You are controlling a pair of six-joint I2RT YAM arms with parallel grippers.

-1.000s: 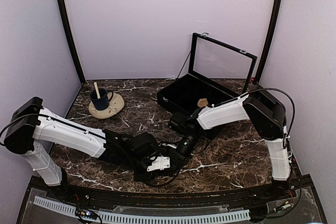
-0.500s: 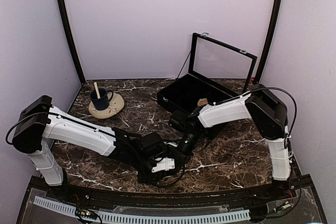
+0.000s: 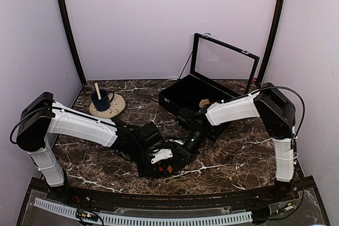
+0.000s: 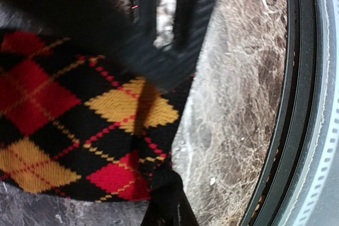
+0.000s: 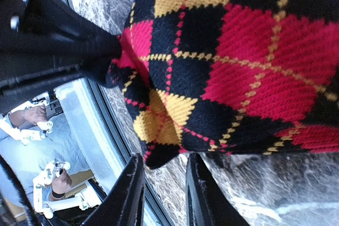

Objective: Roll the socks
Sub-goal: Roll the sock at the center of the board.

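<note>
Crowded near middle, bare flanks.
Both arms crowded the near middle of the table [image 3: 238,157], the left gripper [image 5: 108,56] and right gripper [image 5: 161,165] close together at the argyle sock [image 5: 222,51], leaving no gap to pass between them. The left arm [image 3: 79,125] barred the near-left diagonal; the right arm [image 3: 233,110] stretched in front of the black case [image 3: 183,96], whose raised lid [image 3: 225,59] walled off the far right. The mug [image 3: 100,99] on its saucer [image 3: 114,108] took the far-left corner. Bare marble lay between mug and case and at the near right; the strip by the front rail [image 3: 159,197] looked narrow, though the arms partly hid it.
</note>
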